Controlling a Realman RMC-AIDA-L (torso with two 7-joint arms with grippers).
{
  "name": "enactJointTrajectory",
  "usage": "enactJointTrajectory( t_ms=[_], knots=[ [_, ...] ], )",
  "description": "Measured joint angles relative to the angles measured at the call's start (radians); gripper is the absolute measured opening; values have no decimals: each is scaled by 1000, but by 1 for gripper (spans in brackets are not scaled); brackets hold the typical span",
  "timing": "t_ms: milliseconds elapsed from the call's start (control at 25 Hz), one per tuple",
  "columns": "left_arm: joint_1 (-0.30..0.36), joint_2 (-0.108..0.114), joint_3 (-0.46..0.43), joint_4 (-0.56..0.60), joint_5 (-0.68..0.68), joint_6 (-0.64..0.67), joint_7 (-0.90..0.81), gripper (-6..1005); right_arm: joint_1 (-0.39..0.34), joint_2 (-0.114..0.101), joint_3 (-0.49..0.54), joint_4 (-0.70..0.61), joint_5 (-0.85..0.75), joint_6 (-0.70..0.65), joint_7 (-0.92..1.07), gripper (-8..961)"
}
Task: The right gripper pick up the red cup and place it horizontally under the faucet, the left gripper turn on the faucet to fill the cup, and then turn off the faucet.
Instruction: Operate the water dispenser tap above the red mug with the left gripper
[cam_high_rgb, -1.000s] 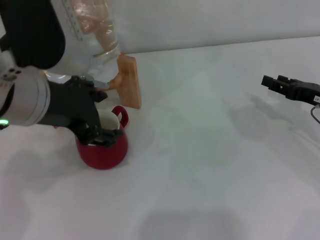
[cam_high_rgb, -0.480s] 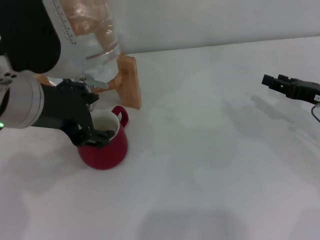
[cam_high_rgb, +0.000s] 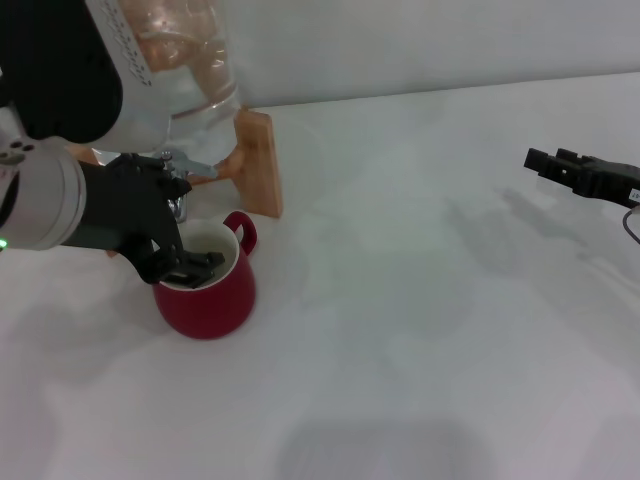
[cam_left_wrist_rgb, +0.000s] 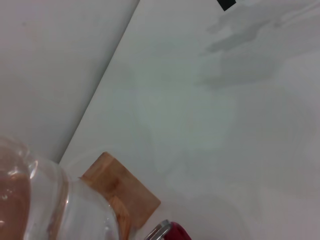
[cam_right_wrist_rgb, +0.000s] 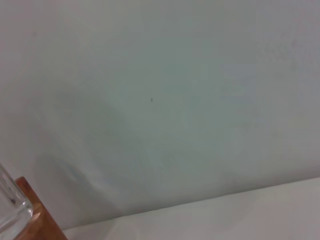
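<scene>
The red cup (cam_high_rgb: 208, 295) is a rounded, glossy mug with a cream-white inside and a small red loop handle (cam_high_rgb: 243, 232) that points toward the wooden stand (cam_high_rgb: 258, 163). It stands upright on the white table (cam_high_rgb: 420, 330), mouth up, just in front of the stand and below the clear glass jar (cam_high_rgb: 175, 70). The faucet (cam_high_rgb: 176, 190), a small chrome spigot, shows as a shiny glint above the cup's far rim, partly hidden by the claw. The left gripper (cam_high_rgb: 185, 268) reaches in from the left on its thick grey-white arm; its black fingertips hang over the cup's mouth and dip just inside the rim on the near-left side. Whether they touch the rim cannot be told, but the fingers are spread, though they overlap from the head view. In the left wrist view only a sliver of the cup shows at the frame's edge, beside the stand and the jar. The right gripper (cam_high_rgb: 548, 163) hovers over the table far to the right, well apart from the cup, its two fingers partly open and empty.
</scene>
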Motion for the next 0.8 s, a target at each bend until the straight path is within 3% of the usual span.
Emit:
enactJointTrajectory(
  t_ms=[800],
  knots=[
    [-7, 0, 0, -16, 8, 13, -2, 799, 1, 0, 2, -3, -1, 0, 0, 593]
  ],
)
